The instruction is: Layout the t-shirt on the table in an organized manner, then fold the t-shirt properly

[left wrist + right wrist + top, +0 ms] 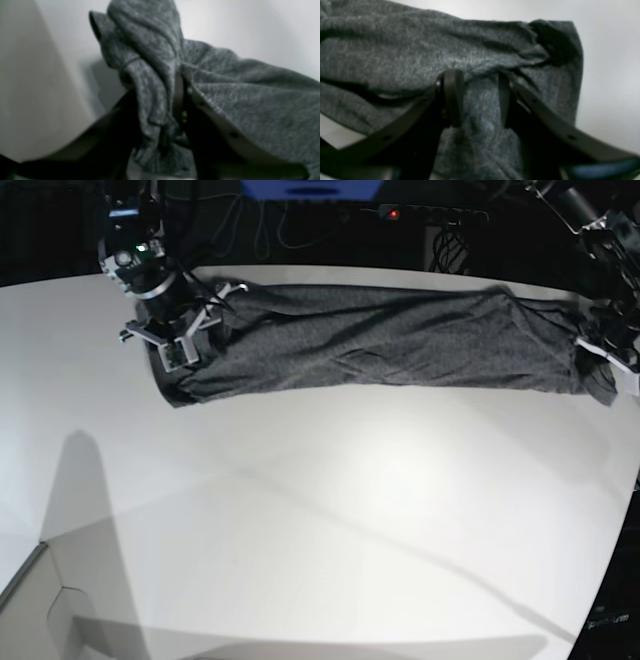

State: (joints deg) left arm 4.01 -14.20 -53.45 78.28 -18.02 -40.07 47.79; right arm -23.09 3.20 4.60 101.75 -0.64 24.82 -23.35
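Note:
The dark-grey t-shirt lies stretched into a long wrinkled band across the far part of the white table. At the band's left end in the base view, my right gripper is part open over the cloth, holding nothing. The right wrist view shows that gripper with its two dark fingers apart and the t-shirt lying beneath them. My left gripper is at the band's right end, near the table's edge. Close up, it is shut on a bunched corner of the t-shirt, which droops over the fingers.
A power strip with a red light and cables lie behind the table's far edge. The table's curved edge runs down the right side. A white panel corner sits at the lower left.

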